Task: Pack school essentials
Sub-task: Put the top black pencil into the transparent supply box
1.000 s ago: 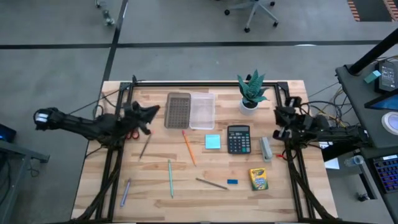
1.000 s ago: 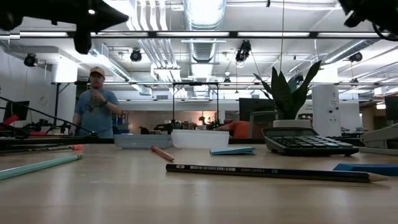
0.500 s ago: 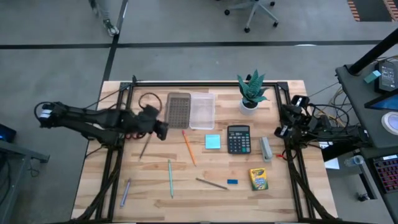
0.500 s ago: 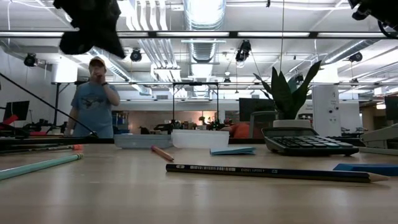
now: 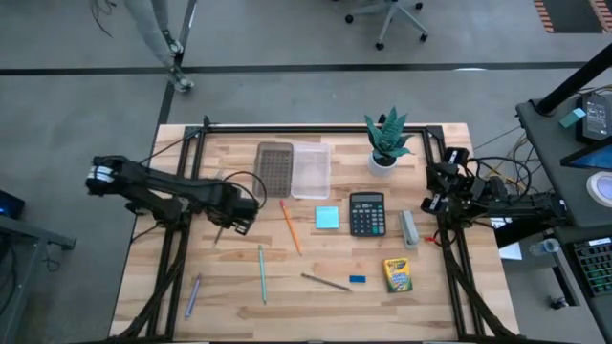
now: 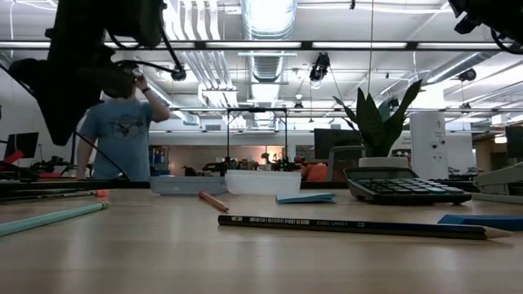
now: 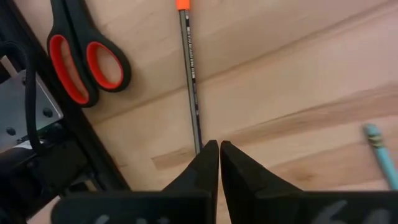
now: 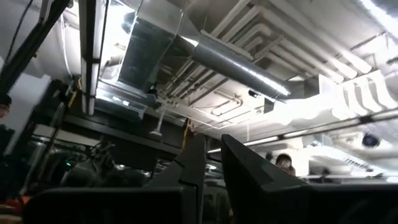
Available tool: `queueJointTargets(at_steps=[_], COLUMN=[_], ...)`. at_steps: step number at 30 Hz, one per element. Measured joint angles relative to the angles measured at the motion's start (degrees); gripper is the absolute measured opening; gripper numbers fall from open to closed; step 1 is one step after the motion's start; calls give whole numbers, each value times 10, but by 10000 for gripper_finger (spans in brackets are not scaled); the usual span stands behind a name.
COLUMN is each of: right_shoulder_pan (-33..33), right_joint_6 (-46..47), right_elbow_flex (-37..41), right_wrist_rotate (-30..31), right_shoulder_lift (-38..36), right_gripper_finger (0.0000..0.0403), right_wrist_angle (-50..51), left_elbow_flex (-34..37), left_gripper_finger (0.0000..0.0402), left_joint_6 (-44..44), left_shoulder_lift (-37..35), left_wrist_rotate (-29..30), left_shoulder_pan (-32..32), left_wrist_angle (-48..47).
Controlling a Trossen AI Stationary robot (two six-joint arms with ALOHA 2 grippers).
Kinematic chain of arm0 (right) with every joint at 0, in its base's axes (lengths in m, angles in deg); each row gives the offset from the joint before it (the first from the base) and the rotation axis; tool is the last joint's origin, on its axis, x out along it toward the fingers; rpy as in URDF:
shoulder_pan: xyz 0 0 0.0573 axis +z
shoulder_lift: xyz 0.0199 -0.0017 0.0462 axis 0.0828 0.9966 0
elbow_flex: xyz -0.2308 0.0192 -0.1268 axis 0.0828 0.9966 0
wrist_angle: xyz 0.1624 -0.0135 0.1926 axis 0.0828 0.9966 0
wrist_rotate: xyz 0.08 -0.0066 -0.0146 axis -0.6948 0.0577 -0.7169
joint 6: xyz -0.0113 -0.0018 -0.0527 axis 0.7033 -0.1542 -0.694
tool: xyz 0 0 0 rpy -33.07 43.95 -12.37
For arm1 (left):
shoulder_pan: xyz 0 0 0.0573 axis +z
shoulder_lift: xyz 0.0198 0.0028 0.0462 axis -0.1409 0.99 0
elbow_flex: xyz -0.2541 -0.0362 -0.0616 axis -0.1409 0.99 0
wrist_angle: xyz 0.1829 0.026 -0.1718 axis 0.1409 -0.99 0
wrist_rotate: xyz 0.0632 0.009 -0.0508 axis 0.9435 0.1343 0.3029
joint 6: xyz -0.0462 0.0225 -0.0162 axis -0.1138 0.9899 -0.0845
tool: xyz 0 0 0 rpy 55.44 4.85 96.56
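My left gripper (image 5: 241, 218) (image 7: 219, 148) hovers shut over the left half of the table, above one end of a grey pencil (image 7: 189, 81) with an orange tip. That pencil (image 5: 222, 228) lies flat. Red-handled scissors (image 7: 87, 59) lie beside it, hidden under the arm in the high view. Also flat on the wood are an orange pencil (image 5: 290, 226), green pencil (image 5: 261, 273), blue pen (image 5: 192, 294), another grey pencil (image 5: 325, 282), blue eraser (image 5: 357, 279), light-blue sticky pad (image 5: 327, 218) and crayon box (image 5: 398, 274). My right gripper (image 5: 437, 183) (image 8: 213, 140) waits at the right edge, pointing up, fingers nearly together.
A dark brown tray (image 5: 274, 169) and a clear container (image 5: 311, 169) sit side by side at the far middle. A potted plant (image 5: 386, 141), calculator (image 5: 366, 213) and grey stapler (image 5: 409, 229) stand on the right half. A person (image 6: 122, 135) stands beyond the far edge.
My left gripper has swung from beside the brown tray toward the near edge and come down, tipping to point at the table, and now hangs over the grey pencil. The things on the table have stayed put. The person behind has shifted.
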Motion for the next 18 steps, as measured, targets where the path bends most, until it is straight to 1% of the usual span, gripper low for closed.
queueJointTargets(at_steps=[4,8,12,15,18], right_shoulder_pan=[0,0,0,0,0], right_joint_6=[19,23,37,37,37], right_elbow_flex=[0,0,0,0,0], right_wrist_rotate=[0,0,0,0,0], right_shoulder_lift=[0,0,0,0,0], right_gripper_finger=[43,43,43,43,43], right_wrist_angle=[13,14,13,15,19], left_elbow_flex=[3,12,44,66,86], left_gripper_finger=[0,10,49,80,100], left_joint_6=[3,4,2,1,-11], left_shoulder_lift=[26,35,31,29,33], left_wrist_rotate=[5,34,40,40,43], left_shoulder_pan=[0,1,1,1,1], left_wrist_angle=[2,14,79,91,108])
